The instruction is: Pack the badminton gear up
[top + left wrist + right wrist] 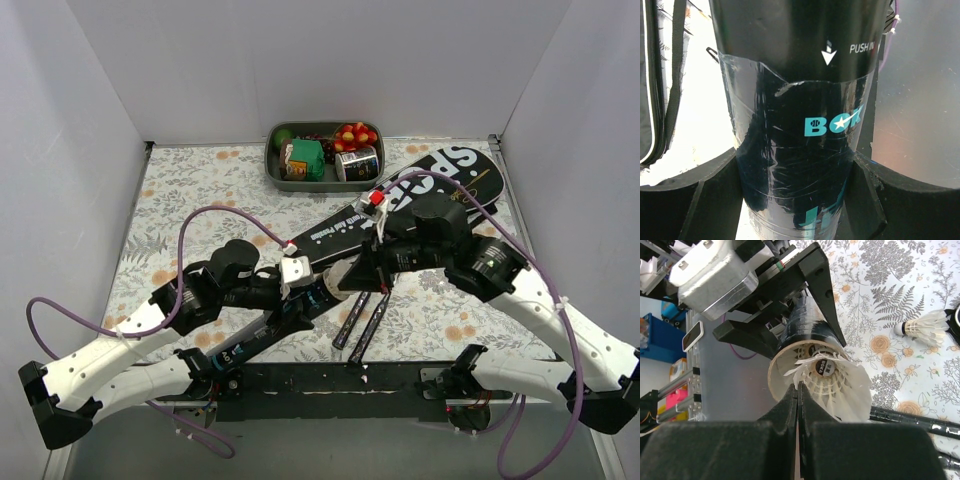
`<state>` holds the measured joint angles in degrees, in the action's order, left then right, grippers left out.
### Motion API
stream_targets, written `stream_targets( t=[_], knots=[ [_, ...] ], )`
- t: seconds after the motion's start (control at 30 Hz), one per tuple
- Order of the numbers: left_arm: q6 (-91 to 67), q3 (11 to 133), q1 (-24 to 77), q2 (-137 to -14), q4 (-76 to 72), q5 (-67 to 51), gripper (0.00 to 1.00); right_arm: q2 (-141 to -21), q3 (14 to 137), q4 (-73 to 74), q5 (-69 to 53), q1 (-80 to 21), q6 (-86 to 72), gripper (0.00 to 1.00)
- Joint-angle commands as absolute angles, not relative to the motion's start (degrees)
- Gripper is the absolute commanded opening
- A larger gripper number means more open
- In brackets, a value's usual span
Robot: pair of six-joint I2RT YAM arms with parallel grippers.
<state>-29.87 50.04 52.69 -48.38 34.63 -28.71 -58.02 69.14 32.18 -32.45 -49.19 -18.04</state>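
Left hand is clamped around a black tube, mid-table. Right hand is pressed together, its tips at the feathers of a shuttlecock in the tube's mouth. Racket handles lie just nearer. The cover lies far right.

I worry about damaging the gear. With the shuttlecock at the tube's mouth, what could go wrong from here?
1. The right gripper pinches the shuttlecock by its thin feather edge; pushing could bend or tear feathers.
2. Its skirt looks about as wide as the mouth of the tube clamped by the left gripper, so it may jam on the rim.
3. A second shuttlecock lies loose on the table and could be missed.
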Motion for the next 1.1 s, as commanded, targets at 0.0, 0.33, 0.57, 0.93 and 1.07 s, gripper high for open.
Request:
stream_targets(
  t=[0.0, 0.33, 0.57, 0.93, 1.07],
  knots=[
    [-30.59, 49.75, 53.00, -46.32, 34.72, -29.97, 0.24, -61.25, 66.62, 23.83, -32.60, -49.83, -18.11, 0.01],
    [-30.32, 49.92, 52.91, -45.53, 34.80, -29.71, 0.24, -69.78, 63.73, 16.18, -38.75, -55.98, -19.07, 0.01],
    [-30.32, 49.84, 53.00, -44.91, 34.89, -29.62, 0.24, -69.53, 60.55, 13.79, -41.14, -57.22, -20.05, 0.12],
    [-30.50, 49.57, 53.00, -44.56, 34.98, -29.88, 0.24, -61.18, 81.19, 37.94, -20.67, -55.46, -14.68, 0.57],
    [-30.50, 49.57, 53.00, -44.56, 34.98, -29.88, 0.24, -59.33, 87.26, 45.08, -8.20, -55.20, -15.99, 0.60]
  ],
)
